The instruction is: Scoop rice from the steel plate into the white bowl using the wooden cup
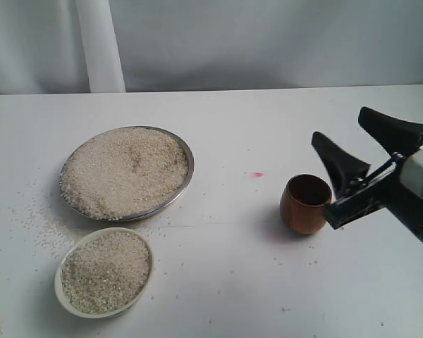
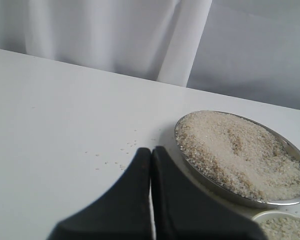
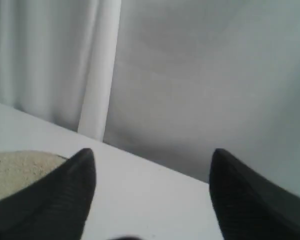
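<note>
Now, wooden cup [image 1: 305, 204] upright on table [image 1: 218, 282], mouth up, long axis vertical, well right of steel plate [image 1: 187, 151]. Right gripper [image 1: 338, 124] spread wide, empty, raised well above table (contact with cup unclear). Left gripper [image 2: 151, 150] pinched together, holding nothing, near plate. Rice [image 1: 123, 169] heaped on plate; white bowl [image 1: 57, 283] also full.

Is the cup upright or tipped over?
Upright: the cup stands on its base on the table, its dark mouth facing up.

Rice [image 1: 123, 169] beige; steel plate [image 1: 189, 166] grey; white bowl [image 1: 58, 283] cream; wooden cup [image 1: 303, 209] reddish-brown; table speck [image 1: 257, 174] perhaps pink.
</note>
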You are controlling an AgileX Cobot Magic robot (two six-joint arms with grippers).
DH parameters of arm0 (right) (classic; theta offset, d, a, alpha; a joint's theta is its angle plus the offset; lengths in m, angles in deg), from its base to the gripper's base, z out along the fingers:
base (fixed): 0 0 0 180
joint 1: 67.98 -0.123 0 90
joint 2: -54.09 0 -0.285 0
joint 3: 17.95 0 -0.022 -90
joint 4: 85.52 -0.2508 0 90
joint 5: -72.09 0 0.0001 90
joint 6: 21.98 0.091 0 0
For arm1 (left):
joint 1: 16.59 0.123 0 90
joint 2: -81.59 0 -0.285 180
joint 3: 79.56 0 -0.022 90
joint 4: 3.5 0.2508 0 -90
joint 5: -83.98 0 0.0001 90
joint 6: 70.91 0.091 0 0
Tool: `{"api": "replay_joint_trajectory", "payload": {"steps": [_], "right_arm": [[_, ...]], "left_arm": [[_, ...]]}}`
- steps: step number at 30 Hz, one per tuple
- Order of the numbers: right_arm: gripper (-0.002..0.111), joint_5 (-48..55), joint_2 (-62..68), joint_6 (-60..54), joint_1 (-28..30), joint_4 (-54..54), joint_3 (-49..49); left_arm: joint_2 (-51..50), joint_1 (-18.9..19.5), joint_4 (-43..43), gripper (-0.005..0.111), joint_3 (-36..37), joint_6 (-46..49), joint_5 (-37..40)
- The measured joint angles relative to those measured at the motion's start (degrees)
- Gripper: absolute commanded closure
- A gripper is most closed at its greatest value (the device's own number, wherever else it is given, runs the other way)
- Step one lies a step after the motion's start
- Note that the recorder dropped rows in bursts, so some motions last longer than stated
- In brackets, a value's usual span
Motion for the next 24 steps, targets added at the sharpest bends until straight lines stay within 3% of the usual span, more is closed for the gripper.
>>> {"api": "replay_joint_trajectory", "payload": {"steps": [7,15,24], "right_arm": [[0.106,1.7,-13.0,2.8,0.0,4.0,3.7],[0.108,6.7,-26.4,11.7,0.0,11.5,4.0],[0.108,11.1,-29.9,13.8,0.0,1.5,4.0]], "left_arm": [[0.0,0.0,0.0,0.107,0.0,0.0,0.0],[0.0,0.0,0.0,0.107,0.0,0.0,0.0],[0.0,0.0,0.0,0.107,0.0,0.0,0.0]]}}
